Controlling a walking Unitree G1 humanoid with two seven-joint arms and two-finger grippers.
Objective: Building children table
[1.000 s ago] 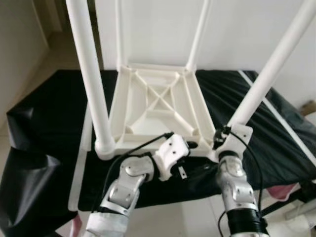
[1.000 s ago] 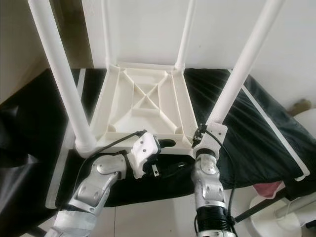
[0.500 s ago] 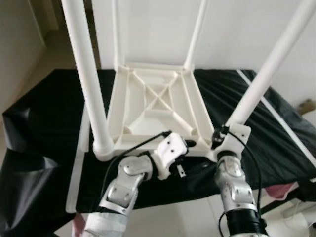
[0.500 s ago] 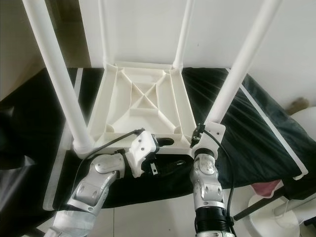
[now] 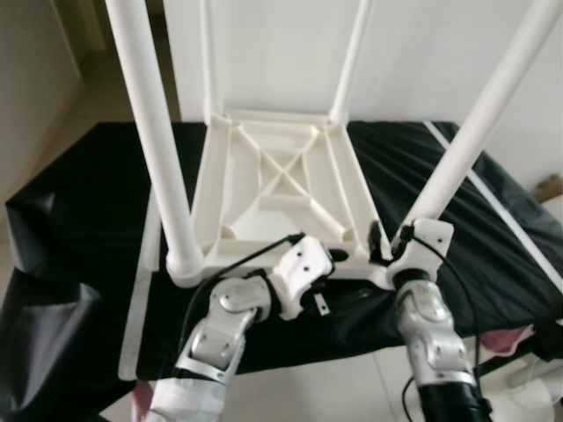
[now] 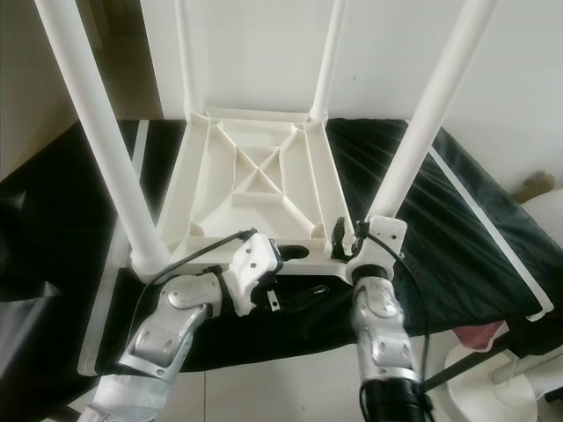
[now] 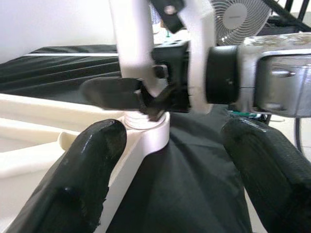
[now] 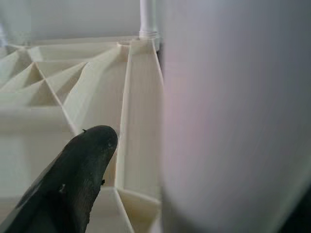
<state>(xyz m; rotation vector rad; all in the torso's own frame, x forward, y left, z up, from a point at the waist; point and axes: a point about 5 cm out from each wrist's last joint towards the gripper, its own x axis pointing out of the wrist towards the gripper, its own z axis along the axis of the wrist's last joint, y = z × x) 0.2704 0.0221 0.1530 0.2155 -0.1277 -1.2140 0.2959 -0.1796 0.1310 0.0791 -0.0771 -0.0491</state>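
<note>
— Where was the upturned white plastic children's table (image 5: 280, 189)?

— On the black cloth (image 5: 84, 211). The right gripper (image 7: 146, 99) stood open around the near-right white tubular leg (image 5: 462, 149) at its socket; the left gripper (image 7: 165, 160) stood spread beside that corner.

— Next?

— Probably twisting that leg home.

Black-draped surface (image 5: 79, 211) under an upturned white children's table (image 5: 281, 189), legs up.

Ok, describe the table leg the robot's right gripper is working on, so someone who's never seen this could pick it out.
On the black cloth lies an upside-down white table top with four white legs pointing up. Go to the corner nearest the robot on its right: that leg rises from there. Unlike the other three, it has the right gripper open around its base, beside the open left gripper.
</note>
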